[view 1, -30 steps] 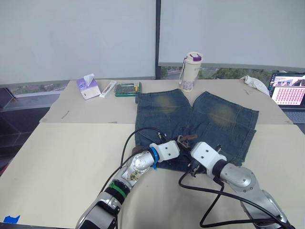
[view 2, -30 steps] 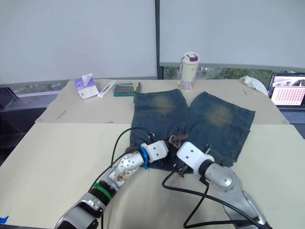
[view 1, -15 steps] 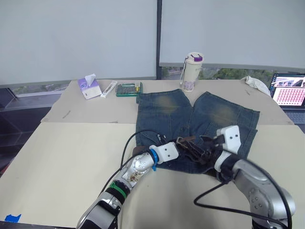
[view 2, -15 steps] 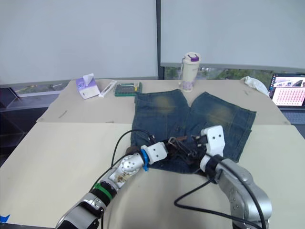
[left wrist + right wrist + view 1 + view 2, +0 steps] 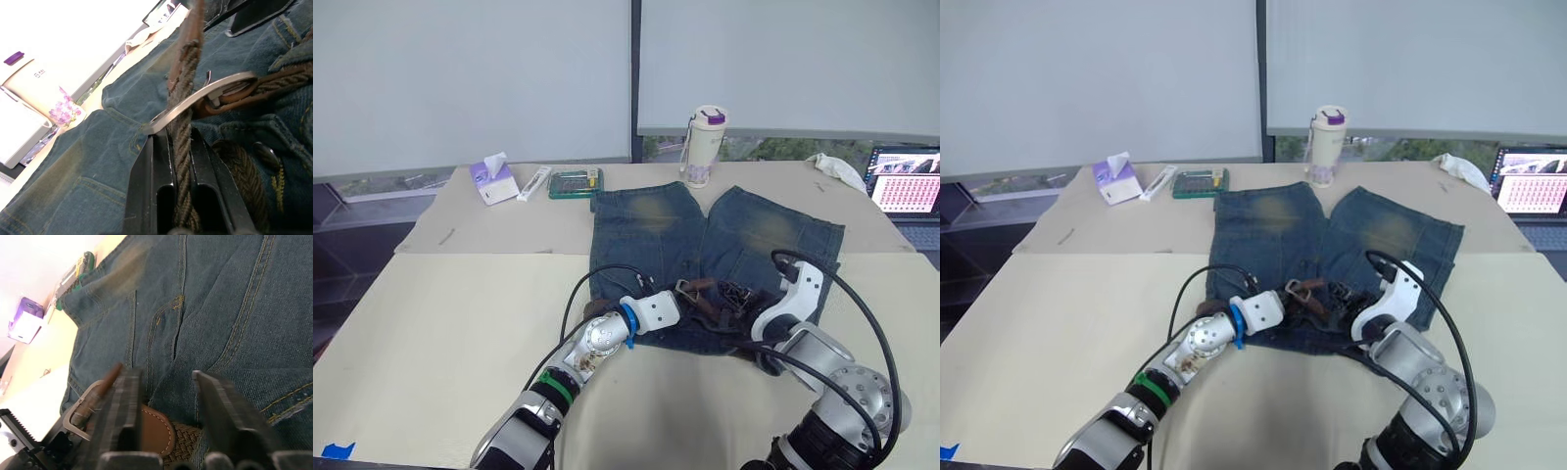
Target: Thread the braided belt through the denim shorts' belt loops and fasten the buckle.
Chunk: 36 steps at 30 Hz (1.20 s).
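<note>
While the left claw (image 5: 182, 196) clamps the braided belt (image 5: 183, 122) just behind the buckle (image 5: 205, 95) on the denim shorts (image 5: 724, 245), the right claw (image 5: 164, 396) hovers apart above; fastening step, next: feed tip through frame

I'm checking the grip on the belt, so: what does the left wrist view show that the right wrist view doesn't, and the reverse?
Left wrist view alone: the left gripper with its fingers shut on the belt, the strap running up between them across the buckle, and a flowered bottle beyond the shorts.

Right wrist view alone: the right gripper with fingers open, holding nothing, above the belt's leather end; a tissue box far off.

Both: denim shorts, braided belt and buckle at the waistband.
</note>
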Motion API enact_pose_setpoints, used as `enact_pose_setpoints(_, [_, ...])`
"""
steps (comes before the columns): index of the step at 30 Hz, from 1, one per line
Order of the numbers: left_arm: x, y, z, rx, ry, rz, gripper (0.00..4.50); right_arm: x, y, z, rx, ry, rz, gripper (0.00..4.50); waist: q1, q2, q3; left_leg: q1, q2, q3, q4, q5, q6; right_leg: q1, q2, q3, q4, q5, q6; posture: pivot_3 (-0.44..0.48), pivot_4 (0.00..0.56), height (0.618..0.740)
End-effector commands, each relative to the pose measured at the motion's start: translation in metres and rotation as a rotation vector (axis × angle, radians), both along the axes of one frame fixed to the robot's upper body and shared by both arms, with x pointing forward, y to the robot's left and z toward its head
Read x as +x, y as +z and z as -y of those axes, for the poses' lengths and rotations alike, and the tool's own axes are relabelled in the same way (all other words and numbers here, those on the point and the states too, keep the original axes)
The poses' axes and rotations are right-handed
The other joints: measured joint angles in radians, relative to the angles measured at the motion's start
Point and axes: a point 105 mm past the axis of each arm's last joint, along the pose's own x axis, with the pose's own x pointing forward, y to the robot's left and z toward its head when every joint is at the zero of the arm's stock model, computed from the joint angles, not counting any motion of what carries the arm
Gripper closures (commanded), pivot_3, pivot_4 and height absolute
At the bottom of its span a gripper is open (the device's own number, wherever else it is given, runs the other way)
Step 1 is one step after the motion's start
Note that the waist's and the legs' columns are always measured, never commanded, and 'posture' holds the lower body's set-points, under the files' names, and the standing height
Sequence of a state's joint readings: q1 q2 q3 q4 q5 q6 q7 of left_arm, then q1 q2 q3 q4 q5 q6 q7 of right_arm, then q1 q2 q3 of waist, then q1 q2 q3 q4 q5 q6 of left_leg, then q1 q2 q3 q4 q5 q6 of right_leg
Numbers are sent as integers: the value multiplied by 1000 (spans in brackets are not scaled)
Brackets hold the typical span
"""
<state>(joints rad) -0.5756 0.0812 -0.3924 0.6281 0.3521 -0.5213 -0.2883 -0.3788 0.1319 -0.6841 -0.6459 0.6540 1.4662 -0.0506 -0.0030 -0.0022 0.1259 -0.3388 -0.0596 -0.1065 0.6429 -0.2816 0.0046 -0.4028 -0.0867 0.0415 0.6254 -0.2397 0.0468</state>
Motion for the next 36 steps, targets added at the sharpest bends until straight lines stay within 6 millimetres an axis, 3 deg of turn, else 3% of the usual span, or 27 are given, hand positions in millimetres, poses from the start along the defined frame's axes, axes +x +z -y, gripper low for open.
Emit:
enact_pose_setpoints(1, [-3,9,3,-24,-23,30,4500,5,22,-31,123,71,86,4189,-4,0,0,0,0,0,0,0,0,0,0,0,0,0,0,0,150,740])
enact_pose_setpoints(2, [-2,9,3,-24,-24,29,4500,5,23,-32,127,79,93,4476,-4,0,0,0,0,0,0,0,0,0,0,0,0,0,0,0,150,740])
enact_pose_setpoints(7, [-3,9,4,-23,-26,29,4500,3,31,-40,151,118,131,4476,-5,0,0,0,0,0,0,0,0,0,0,0,0,0,0,0,150,740])
enact_pose_setpoints(12, [-3,8,4,-21,-24,26,4500,2,42,-29,67,119,216,4476,-9,0,0,0,0,0,0,0,0,0,0,0,0,0,0,0,150,740])
enact_pose_setpoints(18, [-2,8,5,-19,-22,25,4500,-4,40,-18,47,227,255,2596,-8,0,0,0,-1,0,0,0,0,1,-1,-1,-1,0,1,0,150,740])
enact_pose_setpoints(29, [-2,9,5,-14,-21,34,4500,6,27,-19,311,259,129,2596,-8,0,0,0,1,1,0,0,0,1,0,0,-1,0,1,0,150,740])
enact_pose_setpoints(35, [-2,8,6,-11,-27,33,4500,11,25,-17,295,261,80,2596,-8,0,0,-1,0,1,0,0,1,1,0,0,-1,0,1,0,150,740])
enact_pose_setpoints(36, [-2,8,6,-11,-27,33,4500,11,26,-16,295,260,81,2834,-8,0,0,-1,1,1,0,0,1,1,0,0,-1,0,1,0,150,740])
